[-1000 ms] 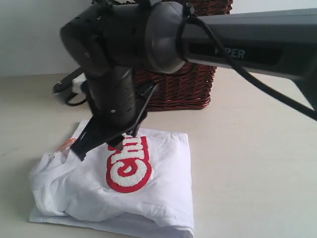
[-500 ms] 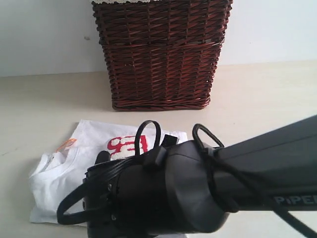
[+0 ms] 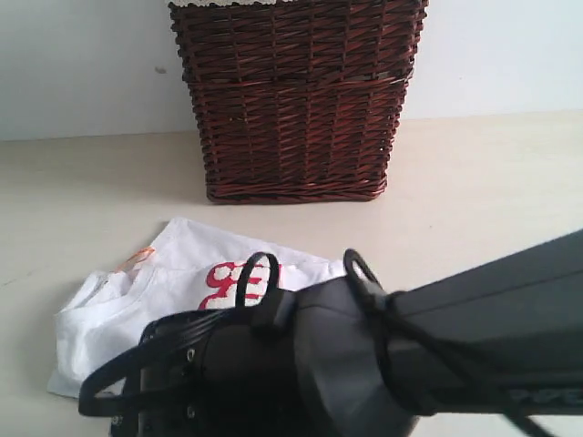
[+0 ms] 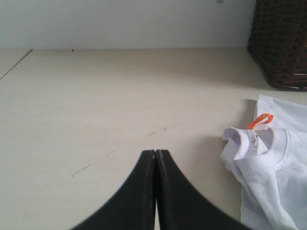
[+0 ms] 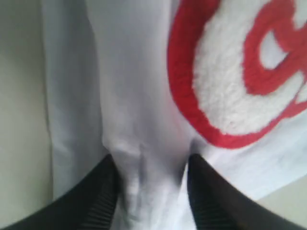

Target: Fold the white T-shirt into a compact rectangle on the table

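Note:
The white T-shirt point(image 3: 109, 309) lies folded on the table point(image 3: 492, 182) in front of the basket, its red-outlined lettering point(image 3: 228, 273) partly showing and its orange collar loop point(image 3: 138, 258) at the far left. My right arm point(image 3: 364, 364) covers the shirt's near half and hides its own gripper in the exterior view. In the right wrist view the right gripper point(image 5: 151, 163) stands open, pressed down on the shirt point(image 5: 134, 96), with a bunched ridge of cloth between its fingers, beside the lettering point(image 5: 230, 86). My left gripper point(image 4: 155, 152) is shut and empty over bare table, left of the collar point(image 4: 268, 163).
A dark brown wicker basket point(image 3: 291, 100) stands behind the shirt against the pale wall; its corner point(image 4: 283, 43) also shows in the left wrist view. Bare table point(image 4: 96, 105) stretches to the left of the shirt and to the right of the basket.
My right arm has come down from above the lettering to the shirt's near part and now fills the lower exterior view. The shirt's far edge has shifted slightly right. The left gripper stays shut.

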`<action>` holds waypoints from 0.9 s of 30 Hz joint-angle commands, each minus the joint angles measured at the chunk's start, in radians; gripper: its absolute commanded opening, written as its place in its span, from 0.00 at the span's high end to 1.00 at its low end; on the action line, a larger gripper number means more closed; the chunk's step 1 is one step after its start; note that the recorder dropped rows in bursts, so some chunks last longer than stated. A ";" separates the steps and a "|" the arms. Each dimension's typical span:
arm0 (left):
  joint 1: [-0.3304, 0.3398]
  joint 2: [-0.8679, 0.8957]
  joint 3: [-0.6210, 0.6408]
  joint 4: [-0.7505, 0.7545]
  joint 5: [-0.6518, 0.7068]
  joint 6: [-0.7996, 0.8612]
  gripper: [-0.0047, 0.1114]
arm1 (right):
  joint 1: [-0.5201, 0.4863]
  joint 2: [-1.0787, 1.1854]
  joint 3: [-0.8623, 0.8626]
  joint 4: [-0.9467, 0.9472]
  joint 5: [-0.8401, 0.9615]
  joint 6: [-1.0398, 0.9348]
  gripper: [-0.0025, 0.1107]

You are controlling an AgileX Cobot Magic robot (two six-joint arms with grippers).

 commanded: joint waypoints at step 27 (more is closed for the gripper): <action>0.002 -0.006 0.000 -0.002 -0.011 -0.003 0.96 | -0.510 0.082 -0.271 0.596 -0.283 -0.612 0.45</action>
